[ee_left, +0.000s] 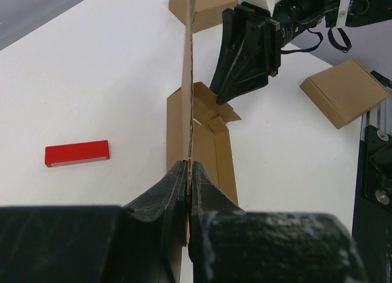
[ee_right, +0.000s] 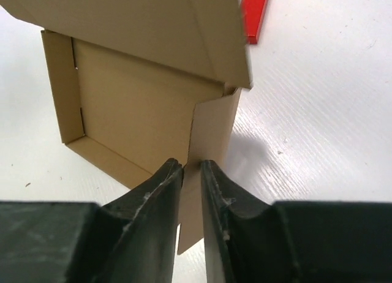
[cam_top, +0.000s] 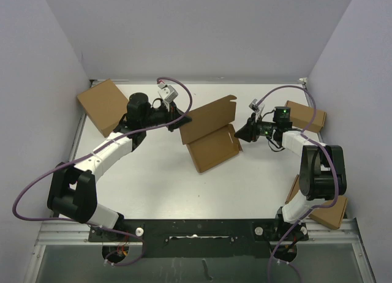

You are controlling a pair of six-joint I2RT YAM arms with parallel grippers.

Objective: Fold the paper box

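**A:** Where's the box [cam_top: 211, 147]?

**B:** Between the grippers. The left gripper [ee_left: 188, 168] is pinched tight on its raised lid [ee_left: 187, 99]. The right gripper [ee_right: 191, 168] is slightly spread, astride a side flap [ee_right: 213, 127].

**A:** Risk?

**B:** That loosely held flap could splay outward, and a hard pull by the left could crease the lid.

**A:** Obstacles?

**B:** A red block [ee_left: 78, 153] lies off the left gripper's side and a finished box [ee_left: 346, 90] past the right. Neither seems to block.

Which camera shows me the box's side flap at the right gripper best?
Right wrist: the side flap of the paper box sits mid-frame, standing between the right gripper's fingers. Left wrist shows it small, beyond the edge-on lid. Top external shows only a sliver at the box's right edge.
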